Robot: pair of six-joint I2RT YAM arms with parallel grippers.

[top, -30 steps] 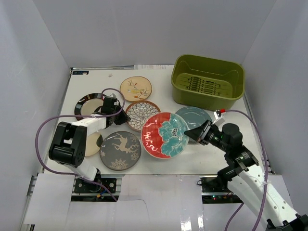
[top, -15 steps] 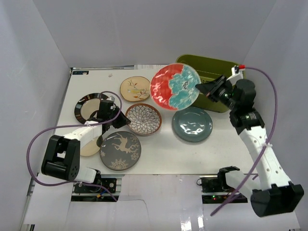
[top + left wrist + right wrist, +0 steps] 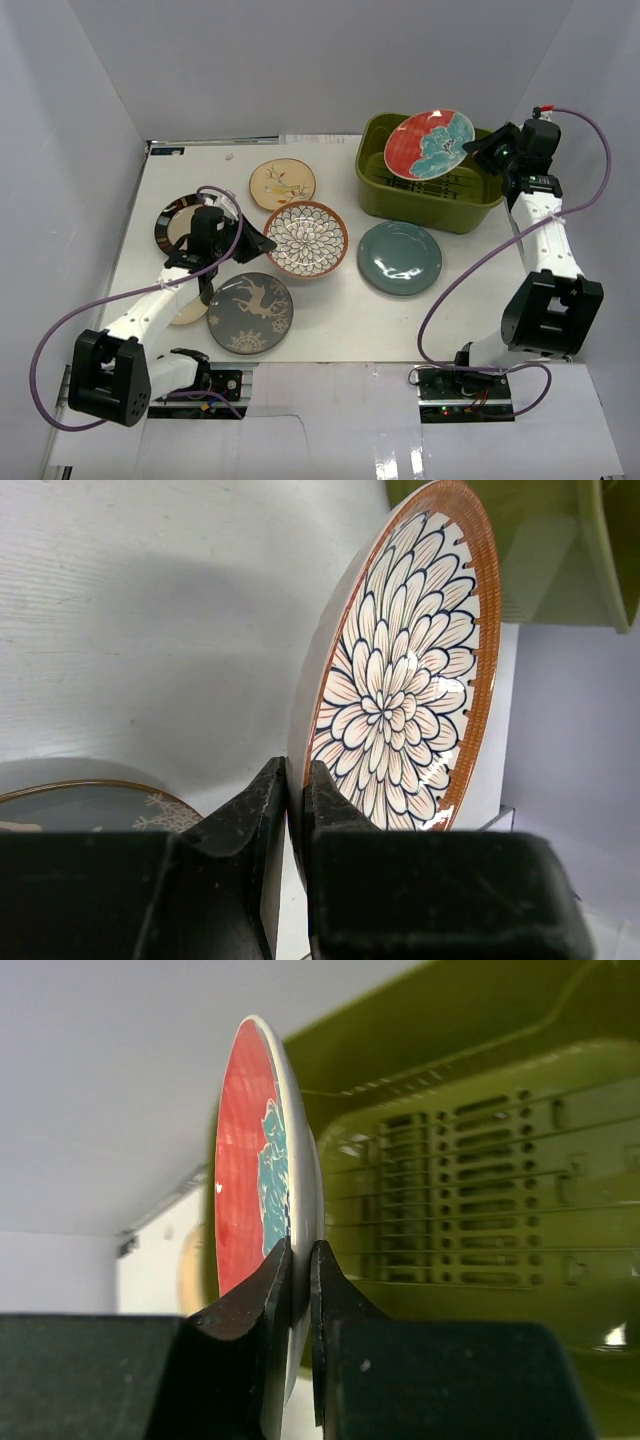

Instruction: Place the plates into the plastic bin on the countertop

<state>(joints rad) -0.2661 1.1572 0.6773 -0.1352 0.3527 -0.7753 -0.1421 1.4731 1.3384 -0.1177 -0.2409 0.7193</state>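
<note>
Bin [image 3: 420,206] empty; red plate [image 3: 430,143] clamped by right gripper [image 3: 478,152] above it, lattice plate [image 3: 306,238] pinched by left gripper [image 3: 262,243], other plates [image 3: 400,257] on countertop [image 3: 330,320].

White walls [image 3: 300,60] enclose the scene; a small dark label [image 3: 167,151] lies at the far-left corner.

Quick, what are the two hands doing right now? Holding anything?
Left hand: closed on the rim of the brown-rimmed plate.
Right hand: closed on the rim of the red plate, above the green bin.
</note>
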